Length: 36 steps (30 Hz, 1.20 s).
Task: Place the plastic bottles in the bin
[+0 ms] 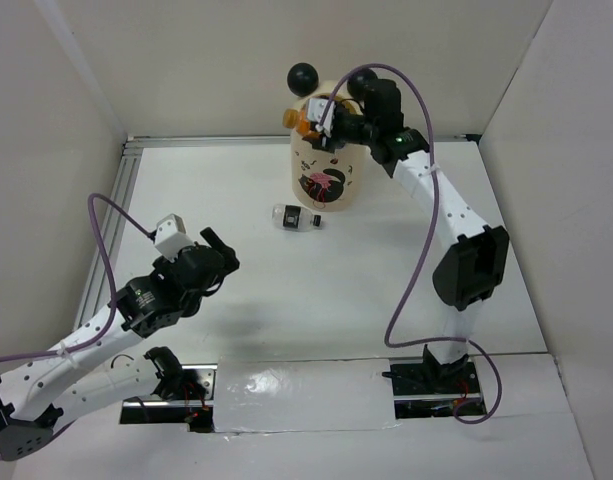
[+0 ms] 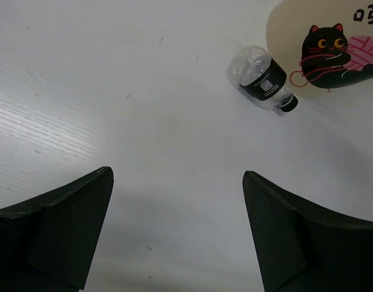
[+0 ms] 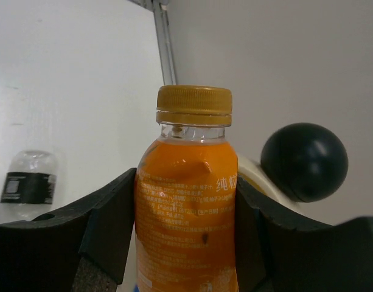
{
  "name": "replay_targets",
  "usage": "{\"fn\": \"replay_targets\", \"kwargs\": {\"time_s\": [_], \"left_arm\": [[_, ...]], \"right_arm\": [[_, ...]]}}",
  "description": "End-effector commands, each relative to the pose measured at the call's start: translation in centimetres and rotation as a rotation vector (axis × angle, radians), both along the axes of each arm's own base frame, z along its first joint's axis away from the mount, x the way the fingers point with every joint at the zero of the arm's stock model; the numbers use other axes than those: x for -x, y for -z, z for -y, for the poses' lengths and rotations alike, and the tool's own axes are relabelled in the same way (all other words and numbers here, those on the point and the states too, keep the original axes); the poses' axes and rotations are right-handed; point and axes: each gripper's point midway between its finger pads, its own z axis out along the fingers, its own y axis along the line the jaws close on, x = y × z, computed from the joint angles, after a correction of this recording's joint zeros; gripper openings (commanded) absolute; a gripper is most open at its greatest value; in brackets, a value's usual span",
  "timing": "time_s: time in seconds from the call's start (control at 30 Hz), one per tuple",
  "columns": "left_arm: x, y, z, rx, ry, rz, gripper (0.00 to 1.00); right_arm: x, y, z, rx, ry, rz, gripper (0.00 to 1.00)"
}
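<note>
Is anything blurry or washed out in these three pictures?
Right wrist view: the orange bottle is sharp, its print showing, while the black-label bottle behind looks soft. Left wrist view: even light, the dark fingers at the bottom show little detail. Top view: bright white table, soft shadows, no hard glare.

orange bottle (image 3: pixel 185 213): glossy clear plastic | bin (image 1: pixel 326 160): matt cream | fingers (image 3: pixel 107 228): matt black

White, seemingly perforated arms (image 1: pixel 441 200) with black joints (image 1: pixel 471 265), purple cables (image 1: pixel 93 215).
</note>
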Motion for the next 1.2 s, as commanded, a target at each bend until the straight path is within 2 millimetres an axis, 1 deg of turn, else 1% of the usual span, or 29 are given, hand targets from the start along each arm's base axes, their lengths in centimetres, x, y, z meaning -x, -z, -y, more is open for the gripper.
{"fn": "replay_targets", "kwargs": {"time_s": [0.0,0.1,0.13,0.2,0.27,0.3,0.37,0.4,0.43,0.47,0.5,0.53,0.57,0.63,0.7,0.73,0.77,0.8,0.83,0.87,0.9,0.93,0.97,1.0,1.03,1.07,1.1,1.13,1.17], "left_arm": [[-0.5,-0.3,0.7,0.010,0.017,0.021,1.00],[-0.3,0.2,1.0,0.021,0.027,0.006,1.00],[-0.2,0.6,0.9,0.015,0.027,0.000,1.00],[-0.2,0.6,1.1,0.027,0.029,-0.004,1.00],[0.0,1.0,1.2,0.025,0.037,-0.016,1.00],[0.0,1.4,1.1,0.018,0.037,-0.022,1.00],[0.0,1.6,1.2,0.027,0.031,-0.022,1.00],[0.0,1.6,1.2,0.028,0.031,-0.022,1.00],[0.1,2.0,1.1,0.021,0.031,-0.028,1.00],[0.0,1.9,1.4,0.033,0.038,-0.025,1.00],[-0.2,1.9,1.6,0.028,0.043,-0.023,1.00],[-0.3,1.7,1.7,0.024,0.049,-0.017,1.00],[-0.6,1.5,2.2,0.037,0.056,-0.013,1.00],[-0.9,1.3,2.8,0.021,0.084,-0.010,1.00],[-1.5,1.5,3.7,0.008,0.107,-0.015,1.00],[-2.1,0.8,4.7,0.034,0.129,0.005,1.00],[-2.4,0.4,5.3,0.034,0.149,0.012,1.00],[-2.9,1.2,5.8,0.019,0.156,-0.007,1.00],[-3.2,1.0,6.9,0.038,0.191,-0.010,1.00],[-3.9,0.2,7.7,0.059,0.201,0.008,1.00],[-4.2,0.3,8.3,0.056,0.217,0.003,1.00],[-4.4,1.0,9.1,0.052,0.234,-0.021,1.00],[-4.7,1.0,9.3,0.040,0.239,-0.025,1.00],[-4.8,0.6,9.8,0.051,0.251,-0.024,1.00],[-4.8,0.6,9.8,0.051,0.251,-0.024,1.00],[-4.9,0.9,9.9,0.044,0.250,-0.033,1.00],[-5.0,0.7,10.0,0.042,0.257,-0.022,1.00],[-5.1,0.5,10.0,0.053,0.257,-0.008,1.00],[-5.1,0.5,10.0,0.053,0.257,-0.008,1.00]], "right_arm": [[-2.1,-3.9,-0.2,-0.117,-0.088,0.095,0.13],[-4.2,-3.4,0.1,-0.121,-0.078,0.110,0.16],[-4.6,-3.1,-0.1,-0.119,-0.078,0.103,0.16],[-6.2,-2.3,1.2,-0.131,-0.062,0.058,0.24],[-6.4,-1.7,1.6,-0.126,-0.062,0.034,0.33],[-6.7,-1.0,2.1,-0.124,-0.062,0.015,0.52],[-6.5,-1.0,2.6,-0.123,-0.061,0.005,0.65],[-6.2,-1.1,2.7,-0.116,-0.062,0.005,0.75],[-6.0,-0.9,2.7,-0.110,-0.073,0.008,0.89],[-5.6,-1.2,2.8,-0.110,-0.073,0.005,0.98],[-5.5,-1.6,3.3,-0.107,-0.065,0.018,1.00],[-5.5,-1.6,3.4,-0.107,-0.065,0.018,1.00],[-4.8,-2.1,3.3,-0.114,-0.078,0.016,1.00],[-3.9,-3.8,3.7,-0.123,-0.095,0.038,1.00],[-2.8,-4.6,3.6,-0.137,-0.117,0.026,1.00],[-2.0,-6.2,3.8,-0.151,-0.117,0.038,1.00],[-1.4,-6.8,3.8,-0.161,-0.129,0.034,1.00],[-1.0,-7.4,3.8,-0.166,-0.129,0.038,1.00],[-0.7,-7.6,3.9,-0.167,-0.129,0.041,0.96],[-0.6,-7.4,3.9,-0.161,-0.129,0.037,0.91],[-0.8,-7.4,4.1,-0.152,-0.114,0.038,0.85],[-1.2,-5.7,4.0,-0.136,-0.110,-0.016,0.76],[-1.2,-6.1,4.1,-0.131,-0.112,-0.009,0.55],[-1.0,-6.1,4.1,-0.129,-0.111,-0.022,0.44],[-1.4,-5.3,4.2,-0.118,-0.102,-0.039,0.31],[-1.4,-5.3,4.2,-0.118,-0.102,-0.039,0.12],[-1.6,-4.7,4.2,-0.114,-0.092,-0.051,0.00],[-1.3,-4.8,4.3,-0.114,-0.092,-0.050,0.00],[-1.1,-4.3,4.3,-0.109,-0.090,-0.077,0.00]]}}
